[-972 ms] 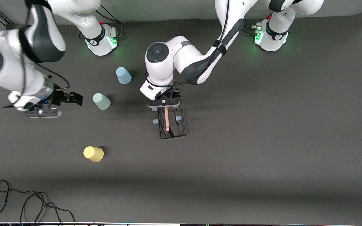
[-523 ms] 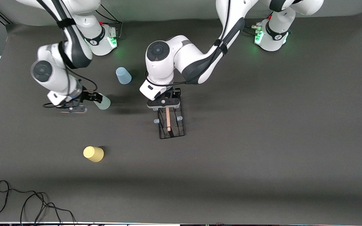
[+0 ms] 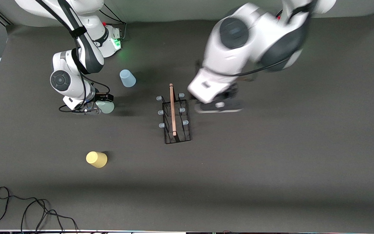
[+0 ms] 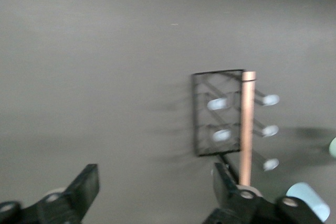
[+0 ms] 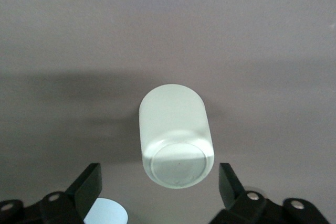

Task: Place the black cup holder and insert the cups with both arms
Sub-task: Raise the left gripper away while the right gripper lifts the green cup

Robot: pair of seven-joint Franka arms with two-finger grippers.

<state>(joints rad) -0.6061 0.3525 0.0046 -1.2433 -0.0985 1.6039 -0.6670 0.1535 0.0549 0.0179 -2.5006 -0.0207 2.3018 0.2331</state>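
Two grippers, both with jaws spread wide and holding nothing. Right gripper (image 5: 157,195) straddles the upside-down pale green cup (image 5: 175,136), which sits between its fingers untouched. Left gripper (image 4: 155,192) hangs over bare table beside the black cup holder (image 3: 175,122), clear of it.

Premises: a robotics lab or test bench — not domestic. Evidence: two white arms (image 3: 76,65) bolted by green-lit bases (image 3: 110,40) to a table (image 3: 271,162) under plain dark matting; loose cables (image 3: 28,211) trail at its camera-side edge — bare grey wall above.
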